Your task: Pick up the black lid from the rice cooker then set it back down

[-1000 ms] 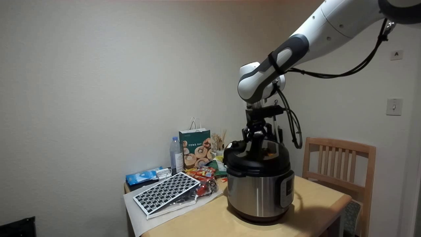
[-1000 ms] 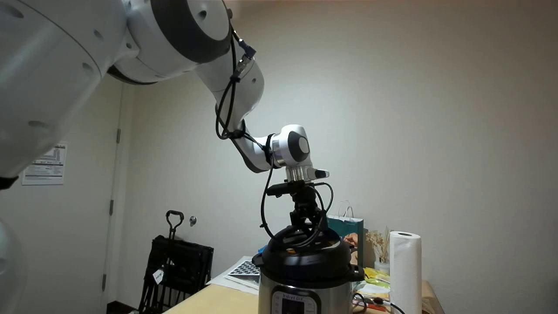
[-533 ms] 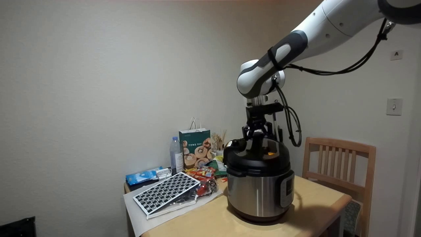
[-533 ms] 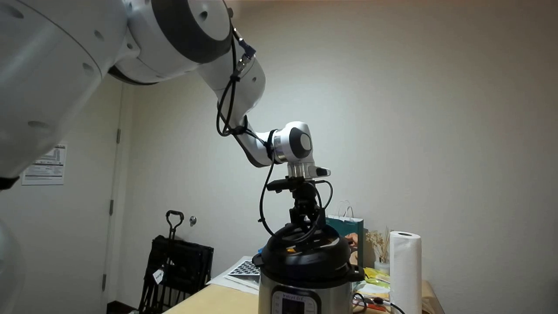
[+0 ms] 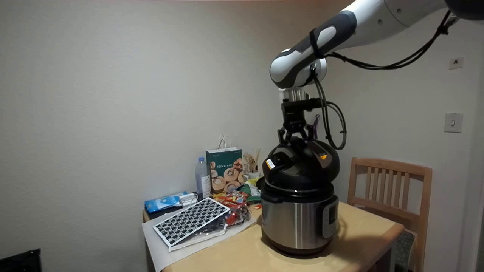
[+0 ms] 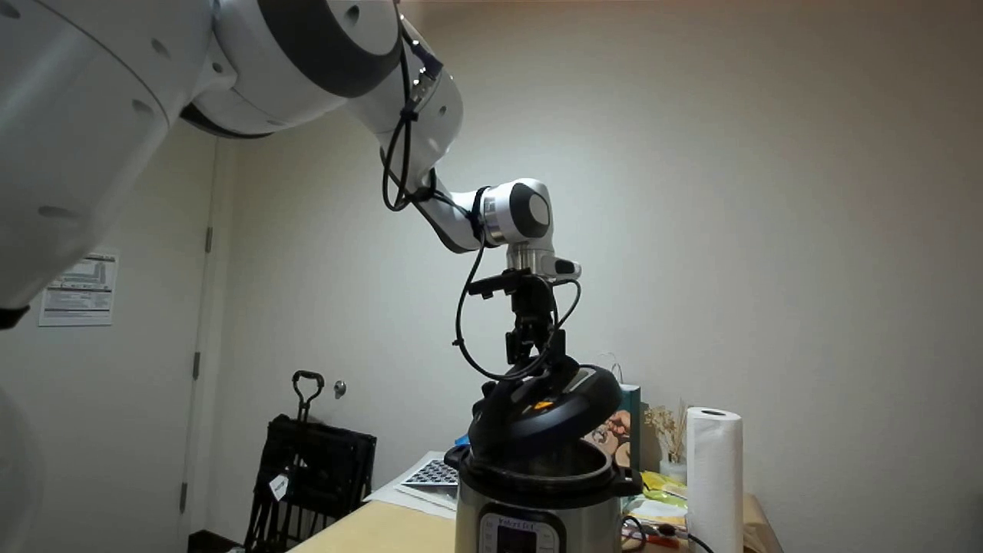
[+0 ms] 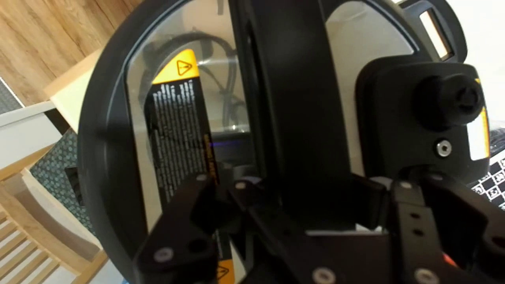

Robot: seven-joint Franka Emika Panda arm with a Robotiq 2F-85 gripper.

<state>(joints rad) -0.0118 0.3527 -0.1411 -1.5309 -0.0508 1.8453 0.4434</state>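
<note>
The black lid [image 5: 302,172], domed with clear panels and a raised bar handle, is off the rice cooker's top and tilted. It also shows in an exterior view [image 6: 530,426], with the pot's opening visible under its raised side. Its low side is at or just above the rim; I cannot tell if they touch. The rice cooker [image 5: 289,226] stands upright on the table; its front panel shows in an exterior view [image 6: 516,534]. My gripper [image 5: 297,140] is shut on the lid's handle; in the wrist view the gripper [image 7: 303,193] has a finger on each side of the bar.
A wooden table [image 5: 370,226] bears everything. A checkered board [image 5: 191,221], snack packets [image 5: 234,198], a bottle [image 5: 203,181] and a green paper bag [image 5: 225,172] are beside and behind the cooker. A paper towel roll [image 6: 714,484] stands near it. A wooden chair [image 5: 389,189] is behind.
My arm and gripper have moved up. The lid, seated on the cooker in the earlier frames, has risen with the gripper and tilted, uncovering part of the pot's opening. The cooker has stayed put.
</note>
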